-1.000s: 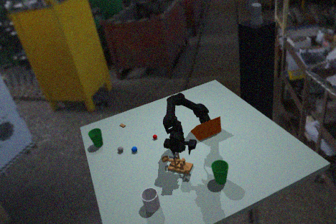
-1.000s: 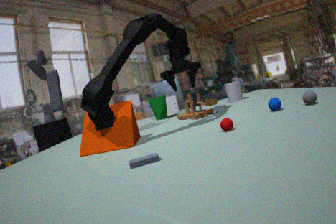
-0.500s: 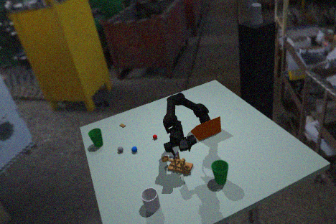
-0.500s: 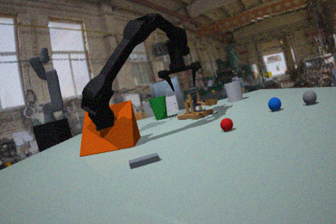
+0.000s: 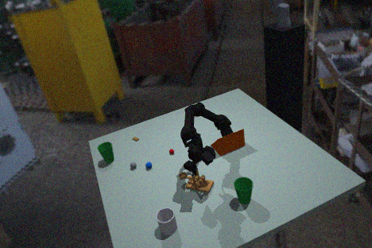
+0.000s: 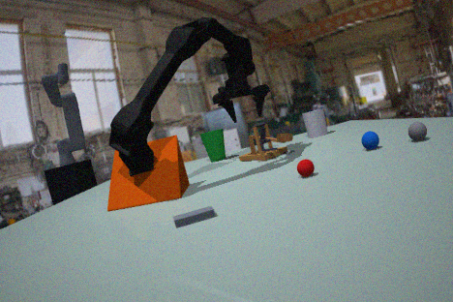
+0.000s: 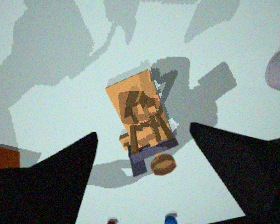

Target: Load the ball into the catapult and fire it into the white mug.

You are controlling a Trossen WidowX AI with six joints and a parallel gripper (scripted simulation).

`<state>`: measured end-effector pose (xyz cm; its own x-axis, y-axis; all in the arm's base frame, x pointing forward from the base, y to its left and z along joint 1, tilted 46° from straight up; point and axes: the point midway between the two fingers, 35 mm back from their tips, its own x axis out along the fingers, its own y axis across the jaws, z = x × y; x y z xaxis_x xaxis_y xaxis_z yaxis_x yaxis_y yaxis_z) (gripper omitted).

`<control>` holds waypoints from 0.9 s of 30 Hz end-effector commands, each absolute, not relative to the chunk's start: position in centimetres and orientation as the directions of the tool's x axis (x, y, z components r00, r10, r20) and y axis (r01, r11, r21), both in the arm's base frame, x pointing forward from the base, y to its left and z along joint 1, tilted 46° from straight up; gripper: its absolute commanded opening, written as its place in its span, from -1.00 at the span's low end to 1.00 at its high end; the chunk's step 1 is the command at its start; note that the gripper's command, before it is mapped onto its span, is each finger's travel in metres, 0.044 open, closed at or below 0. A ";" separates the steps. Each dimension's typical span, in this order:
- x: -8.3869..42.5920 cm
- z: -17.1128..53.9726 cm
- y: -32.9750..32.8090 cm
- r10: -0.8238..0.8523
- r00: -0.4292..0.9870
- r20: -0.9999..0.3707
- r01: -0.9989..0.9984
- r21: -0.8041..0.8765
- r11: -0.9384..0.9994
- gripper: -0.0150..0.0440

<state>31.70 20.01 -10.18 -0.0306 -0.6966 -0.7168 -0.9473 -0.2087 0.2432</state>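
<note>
The wooden catapult (image 5: 204, 186) (image 6: 263, 156) (image 7: 131, 90) stands on the table below the arm. Its round cup (image 5: 183, 176) (image 6: 284, 137) (image 7: 163, 164) looks empty. My gripper (image 5: 193, 170) (image 6: 248, 118) (image 7: 145, 131) is open and empty above the catapult, whose arm end lies between the fingers in the wrist view. The white mug (image 5: 167, 222) (image 6: 316, 123) (image 7: 279, 70) stands upright near the table's front edge in the top view. A red ball (image 5: 172, 152) (image 6: 305, 167), a blue ball (image 5: 149, 165) (image 6: 370, 140) and a grey ball (image 5: 133, 165) (image 6: 417, 132) lie apart on the table.
One green cup (image 5: 243, 191) stands right of the catapult in the top view, another green cup (image 5: 106, 153) at the far left. An orange wedge-shaped block (image 5: 230, 143) (image 6: 165, 174) (image 7: 5, 156) stands near the arm's base. A small flat block (image 5: 136, 139) (image 6: 195, 217) lies beyond the balls.
</note>
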 end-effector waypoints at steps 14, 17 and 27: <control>31.7 -12.1 18.1 -0.695 -0.029 -0.718 -0.816 0.418 -0.398 1.00; 31.5 -13.3 16.9 -0.696 -0.029 -0.718 -0.789 0.444 -0.425 1.00; 31.6 -13.8 16.4 -0.696 -0.029 -0.718 -0.789 0.444 -0.425 1.00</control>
